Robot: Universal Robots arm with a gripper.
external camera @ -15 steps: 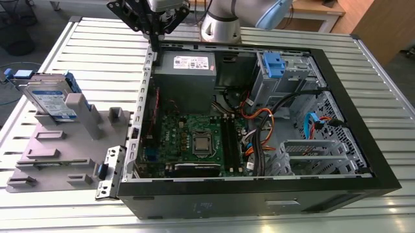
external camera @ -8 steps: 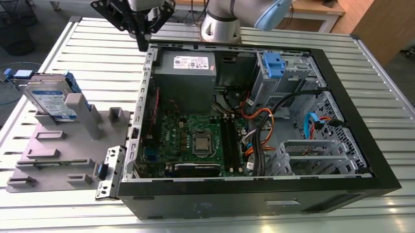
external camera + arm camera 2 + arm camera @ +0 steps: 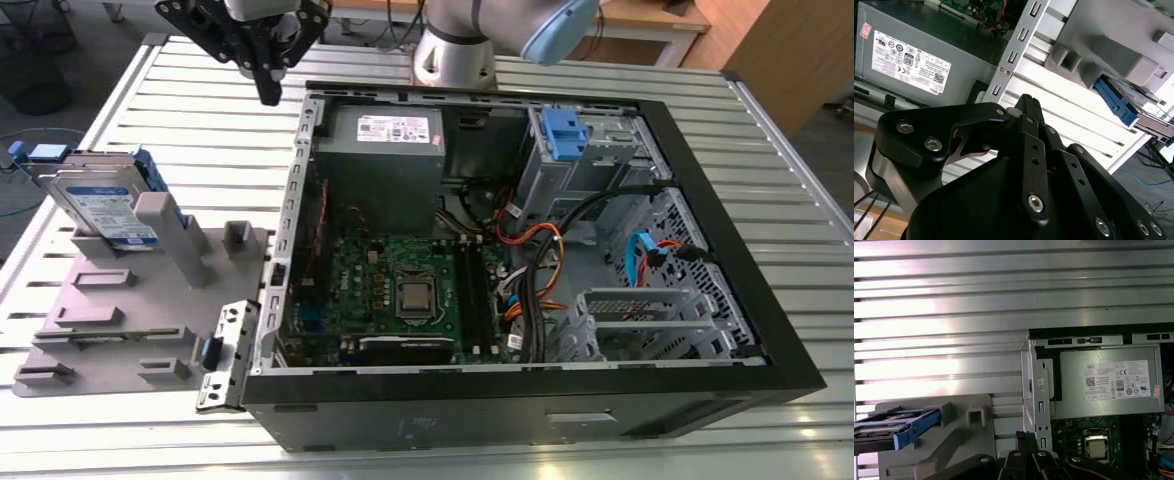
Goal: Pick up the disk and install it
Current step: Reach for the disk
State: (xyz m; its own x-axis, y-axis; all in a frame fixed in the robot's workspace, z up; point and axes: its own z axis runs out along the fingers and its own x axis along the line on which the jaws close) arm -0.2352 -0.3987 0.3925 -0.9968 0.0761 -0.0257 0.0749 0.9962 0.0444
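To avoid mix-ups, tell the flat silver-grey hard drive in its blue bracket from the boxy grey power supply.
The flat silver-grey hard drive stands tilted on the grey fixture outside the black case; the boxy grey power supply sits inside it. The drive is a thin slab, the supply a thick box. The drive has a blue frame, the supply none. Both are grey, labelled.

Open slatted table point(image 3: 214, 110) lay between the disk point(image 3: 96, 205), standing in a grey fixture point(image 3: 120, 300), and the computer case wall point(image 3: 296, 200); cables point(image 3: 534, 262) crowded the interior.
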